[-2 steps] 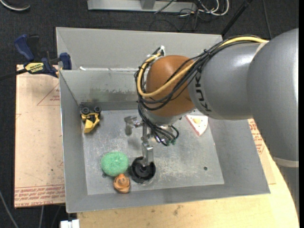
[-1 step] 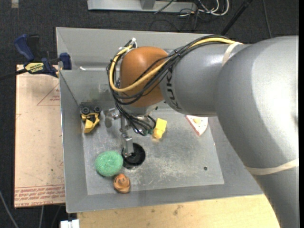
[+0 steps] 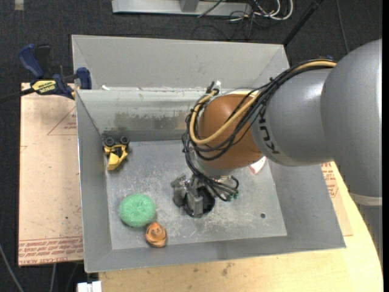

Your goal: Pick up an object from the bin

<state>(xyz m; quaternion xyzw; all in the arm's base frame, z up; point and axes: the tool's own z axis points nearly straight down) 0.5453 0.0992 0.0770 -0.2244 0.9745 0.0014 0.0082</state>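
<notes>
My gripper point(image 3: 193, 201) is down near the bin floor, about the middle of the bin, just under the orange wrist cover. To its left lies a round green scrubber pad point(image 3: 137, 210). A small orange and brown object point(image 3: 155, 235) rests close below the pad, near the front wall. A yellow and black toy vehicle point(image 3: 115, 151) sits at the back left of the floor. The green ends of my own black cables poke out just right of the gripper. A white scrap point(image 3: 256, 168) lies at the right, partly under the arm.
The arm and its orange cover with cables hang over the middle and right of the bin, hiding the floor beneath. The bin walls slope inward on all sides.
</notes>
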